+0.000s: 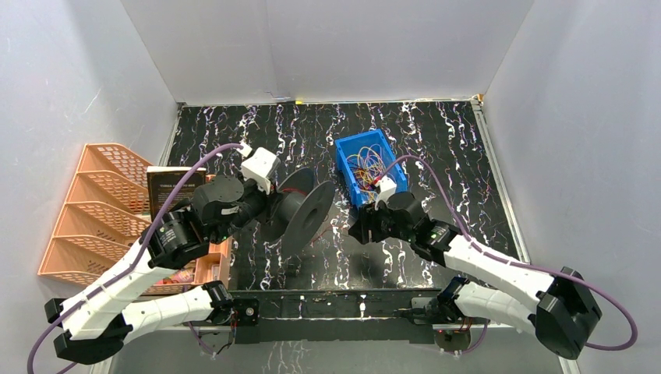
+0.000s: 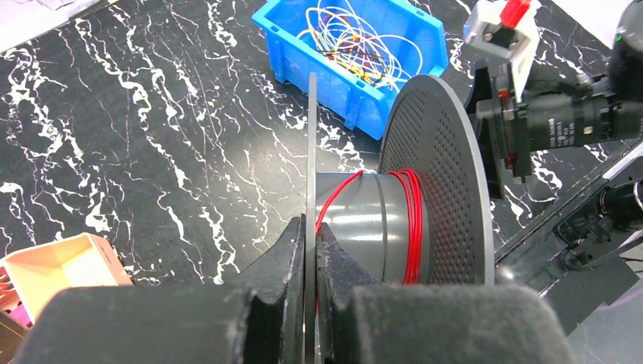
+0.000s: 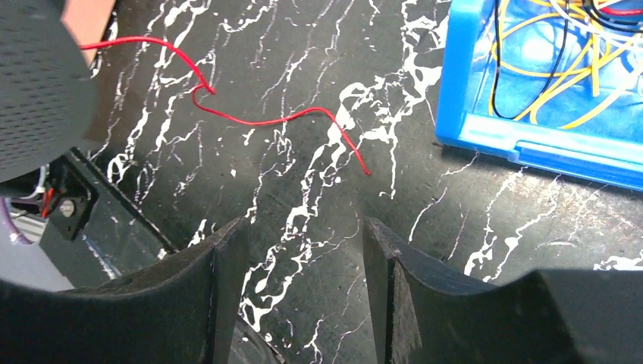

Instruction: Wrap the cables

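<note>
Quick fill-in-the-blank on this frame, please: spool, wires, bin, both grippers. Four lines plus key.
The cable wound on the spool hub is coloured ____.
The remaining cables lie tangled in a bin coloured ____.
The left gripper is ____ on the spool's flange.
The right gripper is ____ and holds nothing.
Missing words: red; blue; shut; open.

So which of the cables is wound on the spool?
The red cable: it circles the grey spool hub, its free end trailing on the table. The yellow and other cables lie tangled in the blue bin.
</note>
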You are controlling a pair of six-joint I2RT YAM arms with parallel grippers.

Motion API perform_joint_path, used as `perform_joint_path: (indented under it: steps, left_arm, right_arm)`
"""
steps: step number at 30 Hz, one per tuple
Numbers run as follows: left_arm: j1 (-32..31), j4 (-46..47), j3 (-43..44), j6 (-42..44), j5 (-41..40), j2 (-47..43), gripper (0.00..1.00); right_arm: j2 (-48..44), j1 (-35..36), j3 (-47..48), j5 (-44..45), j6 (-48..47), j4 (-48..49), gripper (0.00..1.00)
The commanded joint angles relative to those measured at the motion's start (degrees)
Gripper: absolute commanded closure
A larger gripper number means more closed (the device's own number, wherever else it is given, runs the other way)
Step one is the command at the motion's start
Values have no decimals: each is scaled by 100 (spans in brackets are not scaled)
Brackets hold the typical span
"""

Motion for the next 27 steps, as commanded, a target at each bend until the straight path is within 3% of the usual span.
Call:
perform_joint_path:
  steps: [1,21,27]
  left_arm:
    - [-19,372,366,-59,-151,-60,100]
    - [-18,201,419,-28,-48,-33,100]
    - [-18,176,419,-4,-37,-42,100]
  right_arm:
    - [297,-7,71,278,16,190,36]
    - [2510,-89,1051,-167,-1336,934,35]
    - [2961,-130,1164,-393,-1520,1059,41]
